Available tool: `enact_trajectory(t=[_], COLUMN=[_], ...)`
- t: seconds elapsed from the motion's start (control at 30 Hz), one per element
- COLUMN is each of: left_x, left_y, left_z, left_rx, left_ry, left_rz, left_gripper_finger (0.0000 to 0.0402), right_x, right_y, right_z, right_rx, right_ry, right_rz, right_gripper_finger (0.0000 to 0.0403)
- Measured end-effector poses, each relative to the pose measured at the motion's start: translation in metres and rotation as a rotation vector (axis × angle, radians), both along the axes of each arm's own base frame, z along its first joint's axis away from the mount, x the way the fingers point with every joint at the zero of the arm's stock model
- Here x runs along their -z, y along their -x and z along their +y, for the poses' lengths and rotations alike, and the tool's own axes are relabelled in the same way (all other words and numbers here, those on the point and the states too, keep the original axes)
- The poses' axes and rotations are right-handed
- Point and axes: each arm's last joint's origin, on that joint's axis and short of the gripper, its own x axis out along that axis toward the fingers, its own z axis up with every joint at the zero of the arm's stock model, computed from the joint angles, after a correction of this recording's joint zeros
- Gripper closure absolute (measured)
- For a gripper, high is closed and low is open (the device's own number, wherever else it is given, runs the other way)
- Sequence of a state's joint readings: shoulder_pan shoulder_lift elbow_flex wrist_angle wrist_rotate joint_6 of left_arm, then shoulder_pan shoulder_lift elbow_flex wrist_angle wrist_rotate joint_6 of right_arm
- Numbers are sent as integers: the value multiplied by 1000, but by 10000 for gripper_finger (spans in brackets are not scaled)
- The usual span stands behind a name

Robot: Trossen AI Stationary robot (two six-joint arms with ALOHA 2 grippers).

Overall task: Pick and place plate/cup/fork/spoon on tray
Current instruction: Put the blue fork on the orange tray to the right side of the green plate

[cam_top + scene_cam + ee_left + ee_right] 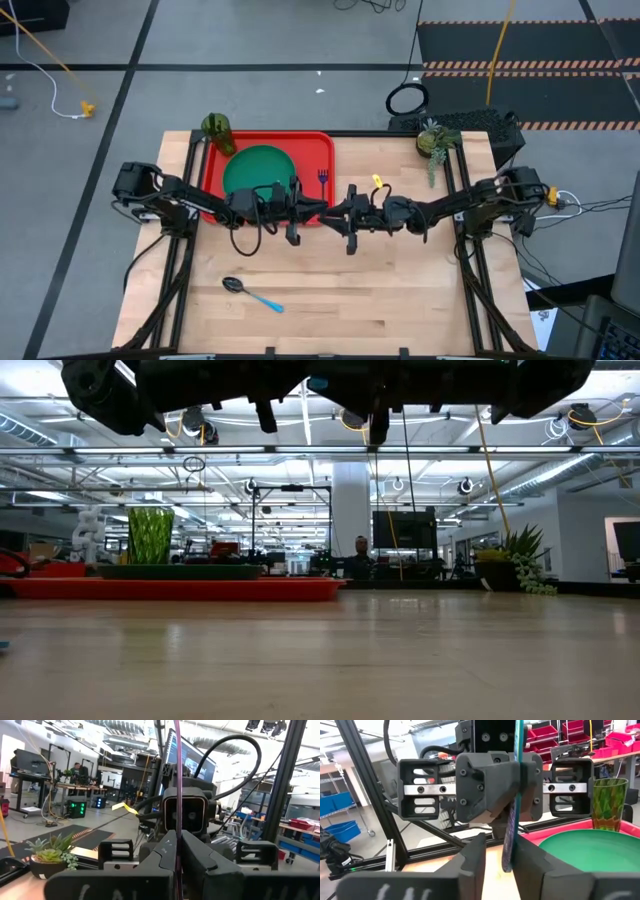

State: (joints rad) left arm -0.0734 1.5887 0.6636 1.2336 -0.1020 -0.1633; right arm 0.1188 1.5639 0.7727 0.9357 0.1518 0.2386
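Observation:
The red tray point(318, 150) lies at the table's far left with the green plate point(258, 168) flat in it. The olive cup point(217, 132) stands upright at the tray's far left corner. The spoon point(250, 293) lies on the table near the front edge. My two grippers meet tip to tip above the table's middle. My left gripper point(320, 207) is shut on the fork point(322, 180), which stands upright. My right gripper point(500, 857) is open, with the fork's lower end point(507, 845) between its fingers. My left gripper pinches the fork's thin shaft point(177, 840) between its two fingers, which lie across it. It comes level from the table's left. The fork stands upright, clear of the table. Its tined head point(322, 177) shows above the fingers in the high view.
A small potted plant point(432, 140) stands at the table's far right corner. Dark frame rails point(460, 200) run along both sides. Bare wood lies between the grippers and the spoon. A person point(360, 552) sits in the room beyond the table.

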Motion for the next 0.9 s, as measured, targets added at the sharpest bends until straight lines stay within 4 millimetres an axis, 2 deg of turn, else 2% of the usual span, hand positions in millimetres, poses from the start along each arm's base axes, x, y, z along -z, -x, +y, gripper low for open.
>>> enact_trajectory(t=[0.23,0.5,0.77,0.9], left_x=[0,0,-1,-6], left_y=[0,0,2,8], left_z=[0,0,-1,0], left_rx=[0,-3,-6,-9], left_ry=[-1,-25,-24,-19], left_rz=[-3,-5,31,139], left_gripper_finger=[391,386,263,224], right_x=[1,1,1,1], right_y=[0,0,0,0], right_z=[0,0,0,0], right_rx=[1,0,0,-2], right_ry=[1,-4,-32,-85], right_rz=[12,11,11,11], right_gripper_finger=[394,400,402,402])
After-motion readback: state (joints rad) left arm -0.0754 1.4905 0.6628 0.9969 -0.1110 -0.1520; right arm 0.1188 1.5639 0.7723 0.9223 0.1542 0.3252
